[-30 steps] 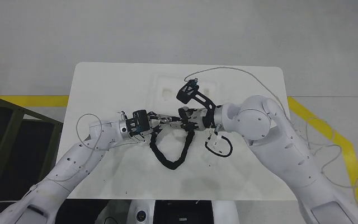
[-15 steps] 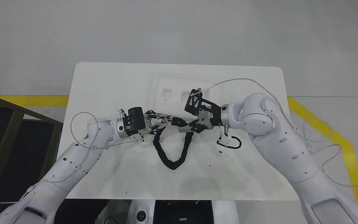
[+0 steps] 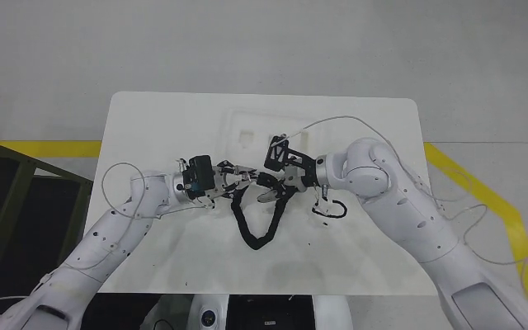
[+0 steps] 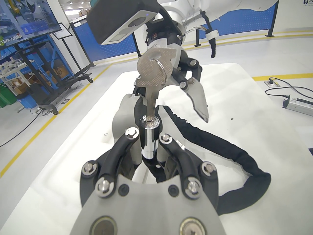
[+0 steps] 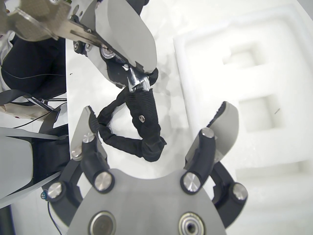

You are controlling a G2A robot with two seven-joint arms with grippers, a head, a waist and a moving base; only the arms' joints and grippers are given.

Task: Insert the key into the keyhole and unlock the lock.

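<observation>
— Did you catch that? Over the last second the right arm's wrist rolled over, and the left pincer [image 4: 147, 125] crept a little toward it.

— And now the right pincer [image 5: 157, 114] is spread wide, gripping nothing. The key [image 4: 156, 67] stands on its own just ahead of the left pincer's fingertips, blade down in the keyhole [image 4: 148, 121].

— So the inserting looks done, I'd say. The left pincer is clamped on the lock [image 4: 148, 145], the shiny barrel squeezed between its fingers.

— Was the key turned, though? That roll might have been the twist, but I can't tell. The chain [image 4: 234, 155] makes a closed loop off the barrel, so my guess is it's not unlocked yet.

— What does each camera give you?

— The left wrist one looks straight along the barrel. You see the blade seated, and one finger of the right pincer just beside the key's head, apart from it. From above, that joint is too small to read. What you get there is the chain looping away from both pincers over the table [image 3: 148, 132].

— And the right wrist one?

— Its own two fingers are spread, with the chain between them. The key is off past one fingertip and a foam tray [image 5: 244, 79] past the other.
</observation>
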